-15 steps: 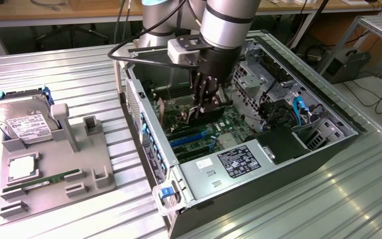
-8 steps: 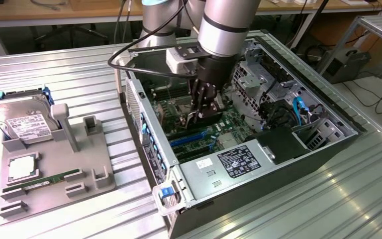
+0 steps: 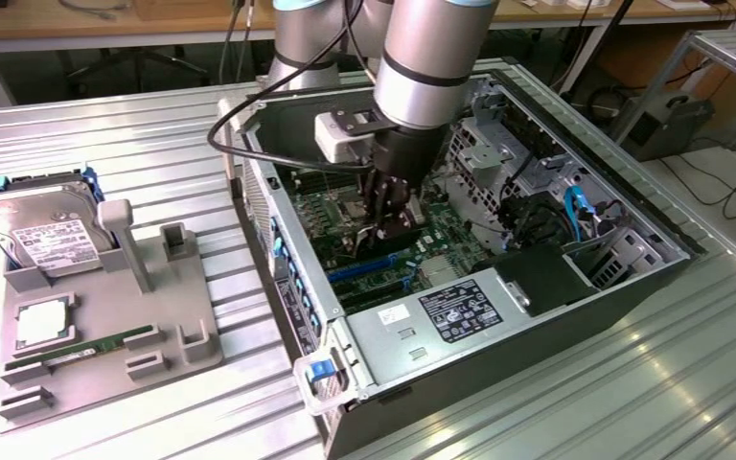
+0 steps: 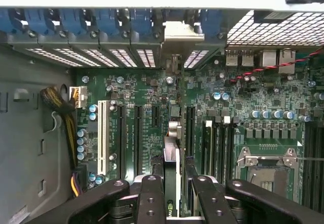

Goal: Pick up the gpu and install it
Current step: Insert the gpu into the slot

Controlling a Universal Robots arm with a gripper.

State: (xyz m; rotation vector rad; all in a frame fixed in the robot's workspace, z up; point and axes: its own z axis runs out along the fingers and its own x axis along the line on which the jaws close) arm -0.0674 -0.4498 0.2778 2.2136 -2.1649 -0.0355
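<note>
My gripper (image 3: 386, 222) is down inside the open computer case (image 3: 650, 278), over the motherboard (image 3: 439, 244). It is shut on the gpu (image 4: 171, 155), a thin dark card seen edge-on between the two black fingers (image 4: 151, 199). The card stands upright over the black expansion slots in the middle of the motherboard (image 4: 253, 100). Its silver end bracket (image 4: 178, 33) sits against the row of rear slot covers. In the exterior view the gpu (image 3: 395, 230) hangs below the fingertips, just above the blue slots. Whether its lower edge is in a slot I cannot tell.
A grey parts holder (image 3: 112, 340) lies at the exterior view's left with a silver hard drive (image 3: 38, 238), a green RAM stick (image 3: 87, 347) and a square chip (image 3: 42, 321). The power supply (image 3: 464, 311), drive cages and cables crowd the case. A white slot (image 4: 104, 138) and CPU socket (image 4: 266, 166) flank the card.
</note>
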